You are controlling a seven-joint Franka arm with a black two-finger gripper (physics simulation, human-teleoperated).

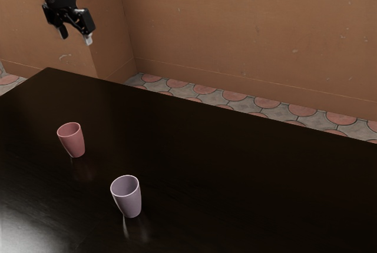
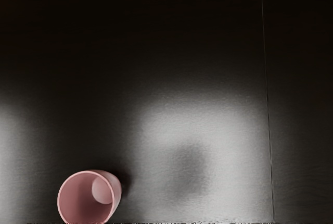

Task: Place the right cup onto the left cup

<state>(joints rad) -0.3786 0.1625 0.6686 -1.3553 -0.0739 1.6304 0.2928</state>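
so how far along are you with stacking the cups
Nothing looks done: the pink cup and the lilac cup stand upright and apart on the dark table. Nothing is in hand either, as my gripper hangs open and empty, above the tabletop. The whole job is left: grasp one cup, lift it, and place it onto the other.

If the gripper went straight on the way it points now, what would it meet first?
Most likely the dark tabletop, since the gripper points downward. The pink cup seems off to one side, but depth is unclear, so touching it cannot be excluded.
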